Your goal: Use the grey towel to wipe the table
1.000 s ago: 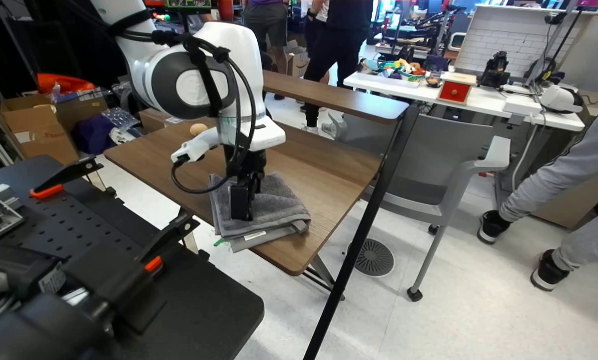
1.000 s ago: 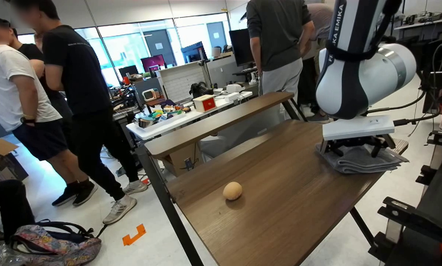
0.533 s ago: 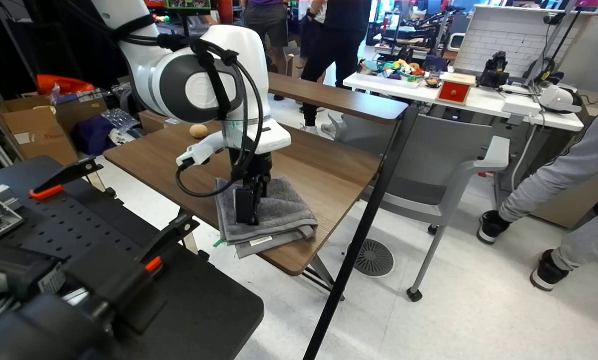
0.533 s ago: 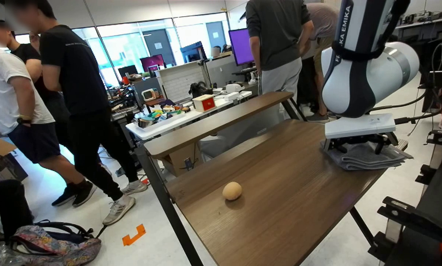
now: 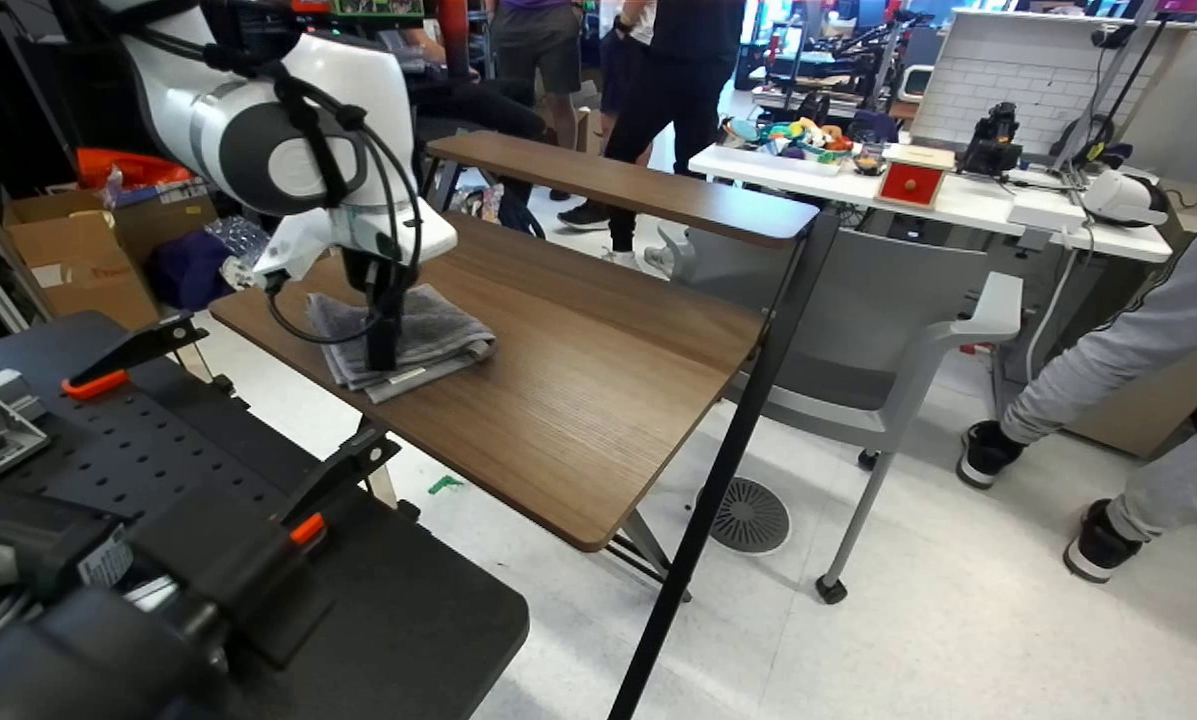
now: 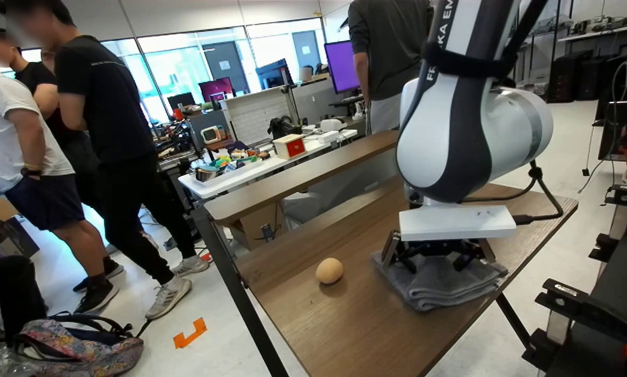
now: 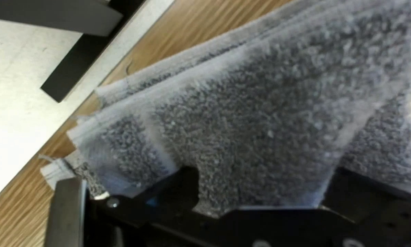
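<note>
One folded grey terry towel (image 6: 449, 289) lies on the brown rectangular wood-grain table (image 6: 365, 327), at right in an exterior view, under the widely spread black gripper (image 6: 438, 262). Wiping seems in hand; the next push should avoid the round tan ball (image 6: 329, 270).
</note>
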Motion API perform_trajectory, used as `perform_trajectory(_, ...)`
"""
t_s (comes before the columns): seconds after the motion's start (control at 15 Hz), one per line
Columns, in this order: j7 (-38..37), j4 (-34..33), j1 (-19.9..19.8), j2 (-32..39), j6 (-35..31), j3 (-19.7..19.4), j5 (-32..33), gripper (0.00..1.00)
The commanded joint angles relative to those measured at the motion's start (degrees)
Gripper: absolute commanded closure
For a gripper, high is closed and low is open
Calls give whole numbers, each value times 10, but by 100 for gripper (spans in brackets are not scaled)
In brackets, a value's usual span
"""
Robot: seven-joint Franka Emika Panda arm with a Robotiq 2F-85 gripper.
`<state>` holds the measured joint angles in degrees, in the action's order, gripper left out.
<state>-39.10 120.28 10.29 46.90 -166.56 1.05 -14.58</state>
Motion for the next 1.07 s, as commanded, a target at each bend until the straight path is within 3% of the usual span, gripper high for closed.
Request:
perform_trajectory(0.0, 84, -26, -44, 39, -10, 105, -33, 0)
perform_trajectory(0.13, 138, -43, -73, 54, 6, 155, -50, 0)
perform_trajectory(0.33, 172, -70, -83, 63, 35, 155, -70, 0)
perform_trajectory(0.6, 153, -93, -79, 55, 46, 88, -76, 0)
perform_trajectory(1.0, 101, -120, -60, 73, 25, -59, -61, 0)
